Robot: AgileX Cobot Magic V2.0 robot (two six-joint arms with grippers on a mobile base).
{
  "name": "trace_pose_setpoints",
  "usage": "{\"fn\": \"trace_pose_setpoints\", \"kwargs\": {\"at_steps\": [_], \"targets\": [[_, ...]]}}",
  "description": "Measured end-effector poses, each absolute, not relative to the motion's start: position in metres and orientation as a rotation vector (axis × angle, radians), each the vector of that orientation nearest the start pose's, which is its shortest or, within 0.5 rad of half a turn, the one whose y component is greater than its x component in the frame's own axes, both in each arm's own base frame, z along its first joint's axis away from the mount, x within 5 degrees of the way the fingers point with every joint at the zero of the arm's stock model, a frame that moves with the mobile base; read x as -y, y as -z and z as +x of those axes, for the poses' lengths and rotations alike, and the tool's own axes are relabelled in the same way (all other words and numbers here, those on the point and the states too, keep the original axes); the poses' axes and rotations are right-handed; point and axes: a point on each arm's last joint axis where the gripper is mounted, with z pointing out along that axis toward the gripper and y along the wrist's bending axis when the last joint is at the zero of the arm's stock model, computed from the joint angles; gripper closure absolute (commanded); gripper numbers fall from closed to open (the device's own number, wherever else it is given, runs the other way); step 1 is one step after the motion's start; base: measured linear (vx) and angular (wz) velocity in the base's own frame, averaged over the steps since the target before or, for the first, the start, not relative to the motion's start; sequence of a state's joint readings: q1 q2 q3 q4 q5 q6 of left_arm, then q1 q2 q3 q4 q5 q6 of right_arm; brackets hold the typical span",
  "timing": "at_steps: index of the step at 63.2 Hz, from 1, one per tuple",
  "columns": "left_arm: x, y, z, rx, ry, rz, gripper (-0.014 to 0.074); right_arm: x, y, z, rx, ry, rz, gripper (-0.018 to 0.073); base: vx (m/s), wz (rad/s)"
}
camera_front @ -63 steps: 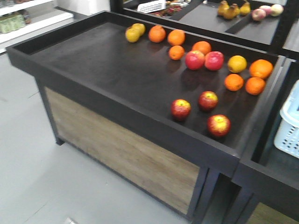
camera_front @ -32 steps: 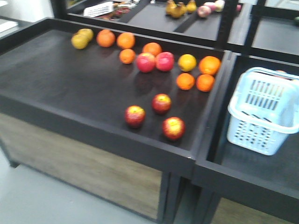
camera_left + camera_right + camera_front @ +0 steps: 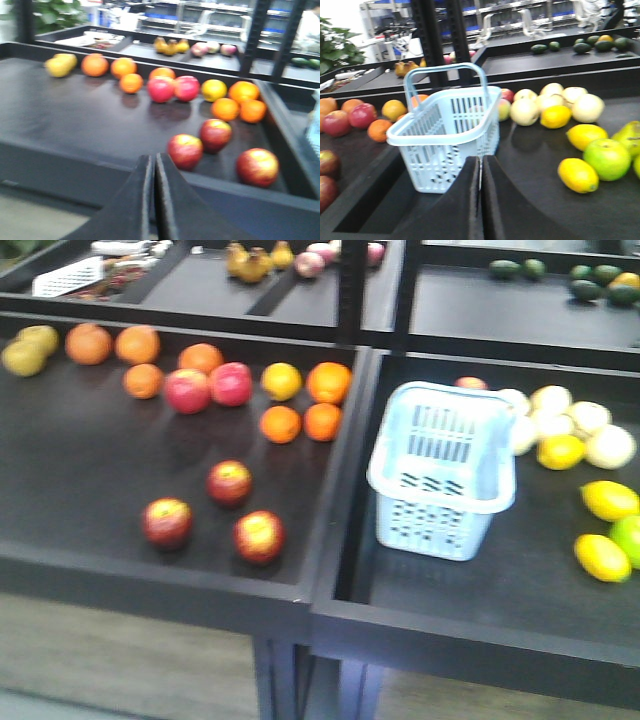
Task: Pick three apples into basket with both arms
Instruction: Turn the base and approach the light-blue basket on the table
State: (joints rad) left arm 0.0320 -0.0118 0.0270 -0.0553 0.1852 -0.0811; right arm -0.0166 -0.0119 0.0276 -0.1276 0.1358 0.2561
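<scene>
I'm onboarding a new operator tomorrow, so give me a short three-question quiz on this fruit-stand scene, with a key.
1. Fill in: the left pincer and the right pincer are both ____.
2. True or false: one of the three dark apples already lies in the basket.
3. The basket stands: A) on the apples' tray; B) on the neighbouring tray, with the lemons; C) hanging from a pincer.
Key: 1 shut; 2 false; 3 B.
</scene>
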Motion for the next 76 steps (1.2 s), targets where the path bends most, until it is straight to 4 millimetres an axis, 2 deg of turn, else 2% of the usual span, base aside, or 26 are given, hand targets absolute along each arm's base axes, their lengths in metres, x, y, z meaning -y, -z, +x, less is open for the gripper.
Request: {"fn": "trace_pose_setpoints", "kwargs": {"at_steps": [38,76], "targets": [[-0.0009,-0.1879,0.0561,-1.679,0.086,-0.133,0.0603,0.0025,-0.1923,0.0565,-1.629,-0.073,0.133,0.0564,0.09,-0.34],[-0.0009,-0.1879,0.0561,-1.679,0.086,-0.133,0.0603,0.0025,-0.1923,0.0565,-1.629,-0.073,0.133,0.0564,0.10,-0.07]]}}
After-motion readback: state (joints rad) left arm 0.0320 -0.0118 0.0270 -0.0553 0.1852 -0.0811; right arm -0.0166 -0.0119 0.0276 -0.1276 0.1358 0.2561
